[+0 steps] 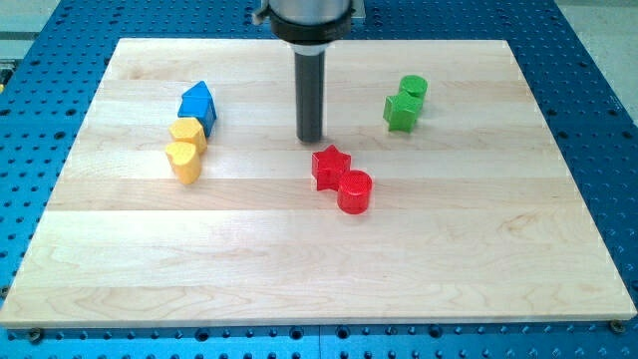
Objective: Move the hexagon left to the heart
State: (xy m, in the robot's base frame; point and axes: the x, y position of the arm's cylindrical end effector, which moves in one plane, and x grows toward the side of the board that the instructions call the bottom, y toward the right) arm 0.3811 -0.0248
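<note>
A yellow hexagon [187,133] sits at the view's left, touching a yellow heart [183,161] just below it. A blue block [198,103] touches the hexagon from above right. My tip [310,138] is near the board's middle. It stands just above a red star [330,166] and well to the right of the yellow blocks, touching none of them.
A red cylinder [354,190] touches the red star at its lower right. Two green blocks, one [403,112] below the other [413,88], stand together at the upper right. The wooden board [319,279] lies on a blue perforated table.
</note>
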